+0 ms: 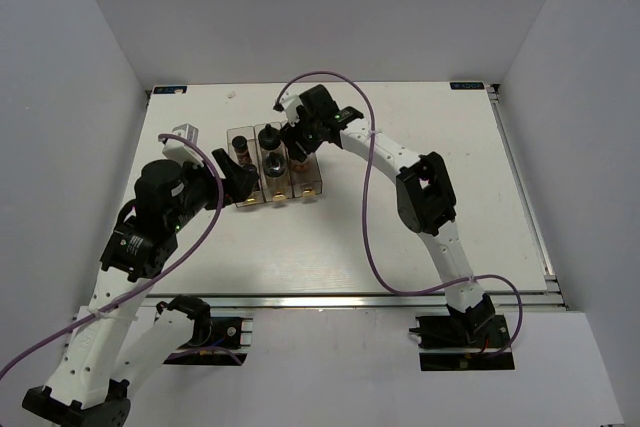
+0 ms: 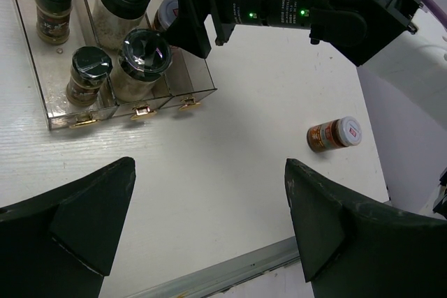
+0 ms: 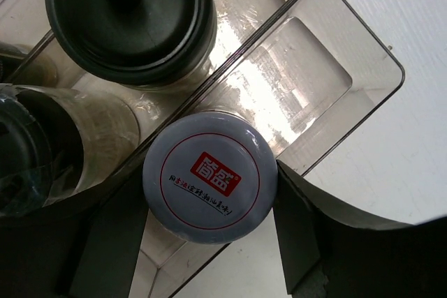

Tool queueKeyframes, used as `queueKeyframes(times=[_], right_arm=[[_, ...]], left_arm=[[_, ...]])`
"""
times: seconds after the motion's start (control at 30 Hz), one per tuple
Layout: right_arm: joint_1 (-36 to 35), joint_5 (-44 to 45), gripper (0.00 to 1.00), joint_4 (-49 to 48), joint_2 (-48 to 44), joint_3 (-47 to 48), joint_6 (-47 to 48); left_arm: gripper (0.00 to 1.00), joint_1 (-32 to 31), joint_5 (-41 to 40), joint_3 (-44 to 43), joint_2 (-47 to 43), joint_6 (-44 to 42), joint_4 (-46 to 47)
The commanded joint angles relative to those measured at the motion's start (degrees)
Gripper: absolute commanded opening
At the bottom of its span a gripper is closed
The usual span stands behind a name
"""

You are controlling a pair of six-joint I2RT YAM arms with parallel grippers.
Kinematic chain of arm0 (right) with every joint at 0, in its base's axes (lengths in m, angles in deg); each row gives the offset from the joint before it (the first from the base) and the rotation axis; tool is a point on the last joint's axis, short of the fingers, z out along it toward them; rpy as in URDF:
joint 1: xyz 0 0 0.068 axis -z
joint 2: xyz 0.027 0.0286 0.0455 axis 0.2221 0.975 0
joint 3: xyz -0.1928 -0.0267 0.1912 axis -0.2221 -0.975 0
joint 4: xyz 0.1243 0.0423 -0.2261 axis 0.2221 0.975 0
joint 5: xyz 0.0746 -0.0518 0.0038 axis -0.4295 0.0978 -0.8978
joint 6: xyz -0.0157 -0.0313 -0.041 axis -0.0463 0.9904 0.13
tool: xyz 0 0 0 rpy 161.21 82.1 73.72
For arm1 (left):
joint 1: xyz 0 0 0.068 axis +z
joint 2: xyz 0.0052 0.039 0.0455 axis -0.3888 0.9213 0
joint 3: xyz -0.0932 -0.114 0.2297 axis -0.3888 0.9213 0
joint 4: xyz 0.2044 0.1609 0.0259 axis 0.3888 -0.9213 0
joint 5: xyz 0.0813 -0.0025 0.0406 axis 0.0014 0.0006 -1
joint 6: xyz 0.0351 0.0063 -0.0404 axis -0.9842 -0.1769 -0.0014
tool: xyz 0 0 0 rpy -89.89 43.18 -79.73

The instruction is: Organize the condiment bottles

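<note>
Nearest you, left gripper (image 2: pixel 209 172) hangs wide open over the table (image 2: pixel 230 137), holding nothing. Beyond, right gripper (image 3: pixel 206 207) is opening around the white-lidded bottle (image 3: pixel 209 179), upright in the rack's (image 3: pixel 349 75) end compartment. Four black-capped bottles (image 2: pixel 87 75) occupy the other two. An orange-brown bottle (image 2: pixel 334 135) lies sideways, well apart.

White table inside a plain 3-walled booth

The white table (image 1: pixel 310 257) has a faintly grained top and is closed in by a pale grey back wall (image 1: pixel 320 7), left wall (image 1: pixel 60 97) and right wall (image 1: pixel 590 97). A metal rail (image 1: pixel 340 300) runs along its near edge, and 2 small tags (image 1: pixel 168 88) mark the far corners. The light is soft and even.
</note>
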Motion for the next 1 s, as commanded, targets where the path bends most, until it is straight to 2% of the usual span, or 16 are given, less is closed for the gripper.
queueKeyframes(times=[0.0, 0.17, 0.5, 0.6, 0.63, 0.73, 0.8, 0.97], right_arm=[[-0.3, 0.5, 0.68, -5.5, -1.5, 2.1, 1.7], [-0.3, 0.0, 0.85, -5.0, -3.8, 1.4, 1.7], [2.5, -4.4, 0.87, 1.4, -17.2, -3.0, 1.6], [6.3, -11.4, 0.88, 5.4, -23.7, -6.4, 3.8], [9.1, -16.0, 0.85, 6.3, -25.4, -7.6, 4.1], [15.6, -21.3, 0.80, 9.1, -31.7, -13.7, 3.8], [18.4, -21.5, 0.79, 12.5, -35.9, -17.1, 5.4], [25.9, -13.5, 0.80, 18.9, -44.2, -30.4, 9.4]], left_arm=[[0.97, 0.0, 0.6, -0.7, -0.1, -0.4, 0.3], [0.97, 0.0, 2.1, -2.1, 1.3, -1.3, 0.7], [0.96, 0.0, 5.9, -3.7, 4.8, -2.1, 5.2], [0.95, 0.0, 7.2, -3.4, 6.7, -2.7, 6.2], [0.94, 0.0, 7.7, -3.0, 7.5, -2.7, 6.7], [0.92, -0.1, 10.3, -1.8, 9.5, -2.3, 10.3], [0.92, -0.1, 12.2, -1.5, 10.7, -1.9, 11.4], [0.91, -1.4, 13.9, -1.8, 14.4, -1.9, 13.7]])
